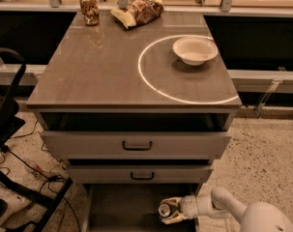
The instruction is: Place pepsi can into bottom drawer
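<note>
My hand [169, 210] is low at the near right, over the right side of the pulled-out bottom drawer [122, 207], closed around the pepsi can [165, 210], whose silver top faces up. Above it, two upper drawers [136, 144] stand slightly open. On the surface [102, 66] sit a white bowl [195, 50] at right, a brownish can [89, 7] far left, and a crumpled bag [139, 8].

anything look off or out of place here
Nothing spilled or damaged. The pincer holds the pepsi can upright over the bottom drawer, and all three drawers stand pulled out.
</note>
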Tool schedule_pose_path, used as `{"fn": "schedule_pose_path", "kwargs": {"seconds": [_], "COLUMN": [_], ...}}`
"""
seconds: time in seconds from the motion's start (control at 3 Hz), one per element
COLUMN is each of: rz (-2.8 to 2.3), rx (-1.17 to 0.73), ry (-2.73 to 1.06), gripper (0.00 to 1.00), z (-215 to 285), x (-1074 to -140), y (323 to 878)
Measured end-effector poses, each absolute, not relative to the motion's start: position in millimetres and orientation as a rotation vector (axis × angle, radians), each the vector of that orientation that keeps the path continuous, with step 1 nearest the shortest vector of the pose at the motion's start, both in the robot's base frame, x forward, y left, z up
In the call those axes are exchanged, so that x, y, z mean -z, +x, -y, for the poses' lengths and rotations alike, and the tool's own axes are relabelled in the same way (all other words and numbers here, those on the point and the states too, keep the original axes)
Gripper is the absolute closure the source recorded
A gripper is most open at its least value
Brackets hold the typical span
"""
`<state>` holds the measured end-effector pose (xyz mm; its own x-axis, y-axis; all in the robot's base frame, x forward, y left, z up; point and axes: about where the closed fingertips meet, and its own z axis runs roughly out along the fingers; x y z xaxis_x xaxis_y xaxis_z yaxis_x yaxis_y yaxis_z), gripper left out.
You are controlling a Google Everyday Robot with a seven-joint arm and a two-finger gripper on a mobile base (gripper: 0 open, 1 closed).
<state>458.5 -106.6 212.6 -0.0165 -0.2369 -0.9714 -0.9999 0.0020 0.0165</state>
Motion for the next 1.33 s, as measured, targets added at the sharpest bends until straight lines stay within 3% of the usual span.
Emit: {"fn": "schedule_pose_path", "kwargs": {"seconds": [0.33,0.67,1.33], "rz": [-1.435,-1.429,-1.424], "rx": [-1.051,-1.062,-1.076], "ry": [-1.394,-1.393,-1.391], "gripper": [0.98,0.76,0.13], "z": [106.6,104.1,97.7], "x": [-195.9,-196.5,-194.9], "y": [463.1,461.4,458.5]}}
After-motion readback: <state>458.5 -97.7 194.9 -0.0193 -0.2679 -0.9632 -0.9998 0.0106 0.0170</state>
